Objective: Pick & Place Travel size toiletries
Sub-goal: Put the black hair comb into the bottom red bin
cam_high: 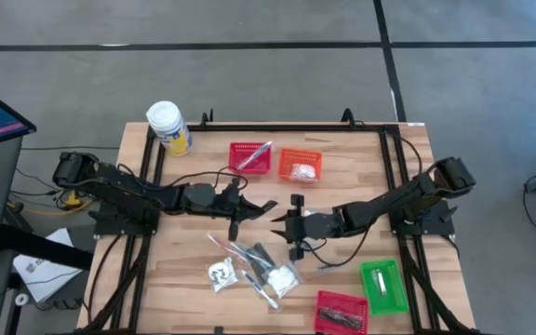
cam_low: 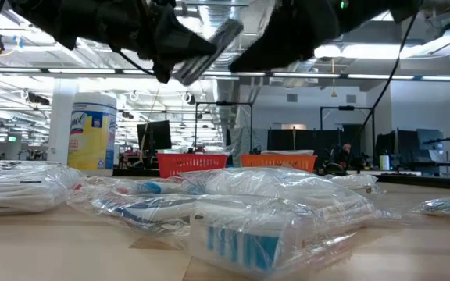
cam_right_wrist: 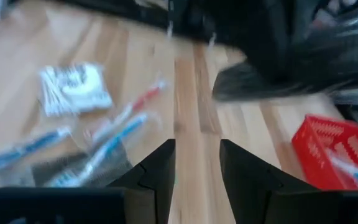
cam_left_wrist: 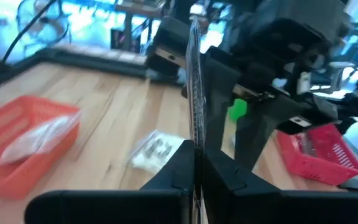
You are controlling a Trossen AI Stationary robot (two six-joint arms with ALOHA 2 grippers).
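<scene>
Lying on wood table w/ office behind: packets; left claw clamps wrapped stick, right claw apart.

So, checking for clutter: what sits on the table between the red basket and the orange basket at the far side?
Nothing: in the high view the red basket and orange basket have only a bare strip of wooden table between them.

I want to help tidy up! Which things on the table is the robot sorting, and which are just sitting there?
Sorting:
- clear-wrapped toothbrushes and packets piled on the wood
- small white square packet
- slim silvery wrapped stick pinched in the left gripper

Just sitting there:
- big yellow jar with white lid
- wooden table
- right gripper, holding nothing
</scene>
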